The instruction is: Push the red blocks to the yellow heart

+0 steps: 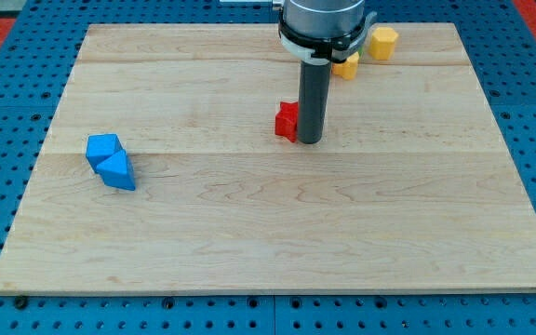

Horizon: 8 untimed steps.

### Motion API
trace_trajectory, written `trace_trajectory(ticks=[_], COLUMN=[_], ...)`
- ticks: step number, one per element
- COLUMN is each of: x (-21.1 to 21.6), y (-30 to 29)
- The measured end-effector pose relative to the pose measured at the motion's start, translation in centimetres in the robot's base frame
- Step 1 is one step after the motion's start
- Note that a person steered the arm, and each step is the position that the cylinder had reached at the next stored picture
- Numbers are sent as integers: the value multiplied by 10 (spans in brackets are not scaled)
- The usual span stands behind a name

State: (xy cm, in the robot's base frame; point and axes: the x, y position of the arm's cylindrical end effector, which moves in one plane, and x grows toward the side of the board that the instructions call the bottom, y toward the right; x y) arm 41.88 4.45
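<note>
Camera view shows my tip (310,141) resting on the tabletop (268,233) just right of a red block (288,121), touching or nearly so, a little above the tabletop's centre. No hand exists on this rod, so nothing is held. Near the top edge sit two yellow blocks: one (346,64) partly hidden behind the rod, possibly the heart, and another (382,43) further right. Red remains apart from them, so the push looks unfinished. Its shape and long axis are unclear. Two blue blocks (110,161) lie near the left edge.
</note>
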Motion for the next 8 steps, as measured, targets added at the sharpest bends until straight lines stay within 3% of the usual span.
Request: trace_trajectory(ticks=[1,2,4,8], x=[38,17,-36,-42], y=[-36,-73,4,-26])
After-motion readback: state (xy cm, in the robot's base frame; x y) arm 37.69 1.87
